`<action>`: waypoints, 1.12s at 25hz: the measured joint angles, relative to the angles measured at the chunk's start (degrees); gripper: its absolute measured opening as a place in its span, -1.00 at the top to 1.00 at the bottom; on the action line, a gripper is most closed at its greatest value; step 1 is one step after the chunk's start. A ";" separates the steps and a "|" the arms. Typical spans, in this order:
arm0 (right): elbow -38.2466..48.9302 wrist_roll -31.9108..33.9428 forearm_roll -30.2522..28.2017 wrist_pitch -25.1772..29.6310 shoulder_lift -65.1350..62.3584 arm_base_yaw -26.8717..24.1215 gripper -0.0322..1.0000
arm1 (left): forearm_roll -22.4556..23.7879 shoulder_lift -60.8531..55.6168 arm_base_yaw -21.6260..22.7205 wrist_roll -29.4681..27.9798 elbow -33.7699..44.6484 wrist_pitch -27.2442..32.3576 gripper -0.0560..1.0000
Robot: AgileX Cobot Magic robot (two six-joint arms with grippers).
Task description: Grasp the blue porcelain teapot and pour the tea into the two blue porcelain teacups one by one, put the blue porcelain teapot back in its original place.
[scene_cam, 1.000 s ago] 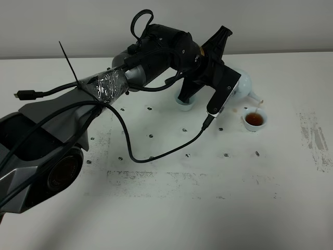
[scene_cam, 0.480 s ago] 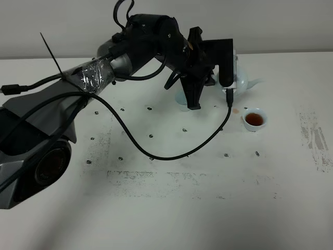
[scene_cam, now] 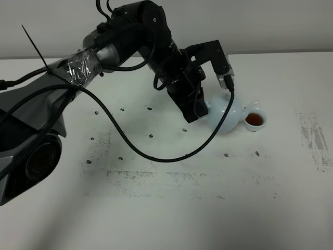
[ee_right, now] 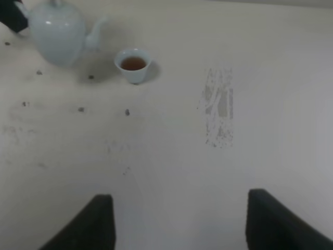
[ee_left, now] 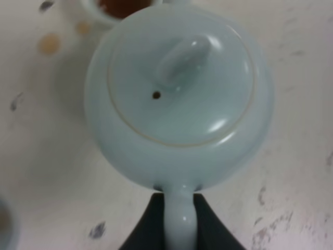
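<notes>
Across the white bench (scene_cam: 171,219), the left arm (scene_cam: 130,41) and its cable (scene_cam: 156,157) screen the space behind the blue porcelain teapot (scene_cam: 226,112), whose handle the left claw (ee_left: 178,205) pinches. A full teacup (scene_cam: 255,119) sits just beside the spout. The right claw (ee_right: 177,224) gapes, well apart from the teapot. Half a second ago the teapot hung higher and farther back.

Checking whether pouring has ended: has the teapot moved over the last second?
Yes. In the high view the blue porcelain teapot went from tilted behind the filled teacup to upright on that cup's left.
</notes>
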 joint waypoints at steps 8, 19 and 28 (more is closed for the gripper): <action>0.00 0.00 0.00 0.00 0.00 0.00 -0.07 | -0.40 4.45 -0.49 3.11 0.00 -0.37 0.89; 0.00 0.00 0.00 -0.05 0.00 0.00 -0.07 | -0.29 6.57 -0.49 4.27 0.00 -2.58 0.89; 0.00 0.00 0.00 -0.05 0.00 0.00 -0.07 | 0.97 0.25 -0.52 4.12 0.00 -0.36 0.89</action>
